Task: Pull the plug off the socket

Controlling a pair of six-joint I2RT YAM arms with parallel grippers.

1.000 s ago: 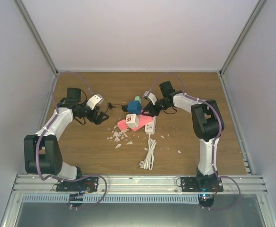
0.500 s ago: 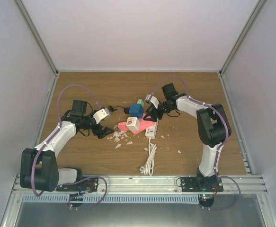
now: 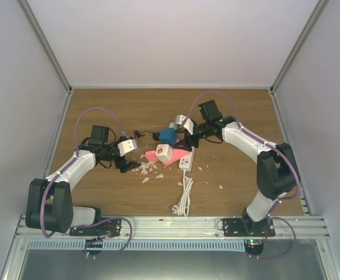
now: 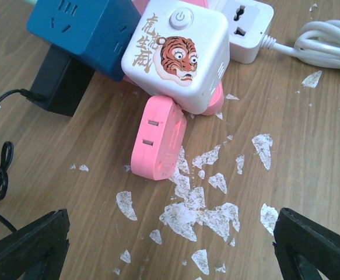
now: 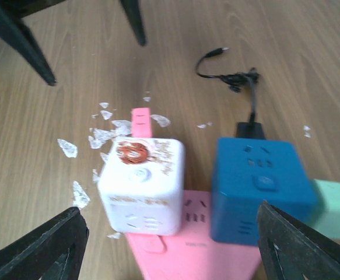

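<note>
Two arms bend inward from the near edge. Past a coiled white cord (image 3: 184,195), we see the left gripper (image 4: 170,221) low over white flakes (image 4: 216,182), jaws wide, holding nothing. Further on, the right gripper (image 5: 170,210) gapes empty above a white cube (image 5: 142,184) and a blue cube (image 5: 257,186). Behind, the black plug (image 5: 249,129) touches the blue cube; its prongs are hidden from us.

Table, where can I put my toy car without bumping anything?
Bare wood runs along the back wall, and in front between the left arm and the coiled cord. The middle is crowded: blue cube, tiger cube, power strip, flakes.
</note>
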